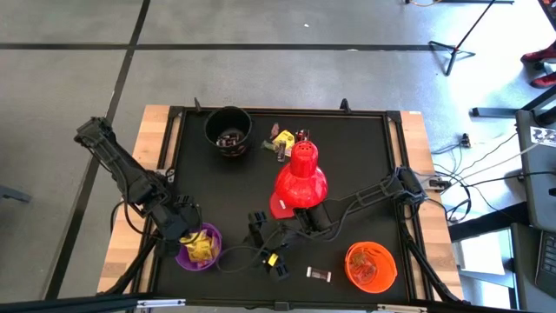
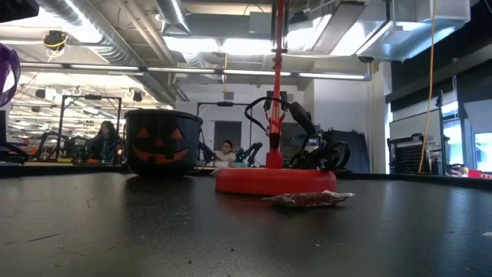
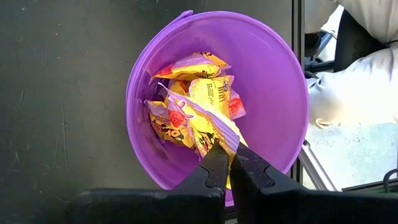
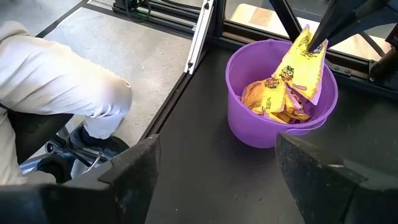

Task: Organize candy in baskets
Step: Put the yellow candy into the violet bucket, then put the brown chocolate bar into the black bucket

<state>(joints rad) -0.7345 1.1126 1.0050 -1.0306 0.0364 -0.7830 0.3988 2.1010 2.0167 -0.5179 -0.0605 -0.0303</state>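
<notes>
My left gripper hangs over the purple bucket, its two fingers pressed together on the edge of a yellow wrapper. In the right wrist view that held sweet stands tilted, its top corner pinched between my fingertips and its lower end down among the other yellow sweets piled in the bucket. From above, the purple bucket sits at the near left of the black mat, with my left arm reaching in from the left edge.

My right gripper lies low over the mat just right of the purple bucket, fingers spread wide and holding nothing; the mat between them is bare. Its camera looks across bare mat straight at the purple bucket.

The red desk lamp stands mid-mat, its round base touching or just beside my right arm. A dark wrapped sweet lies between my right gripper and the orange bucket at the near right. The black bucket stands at the far side, dark sweets inside, and a few loose sweets lie between it and the lamp head. A person's pale trouser leg shows beside the table.
</notes>
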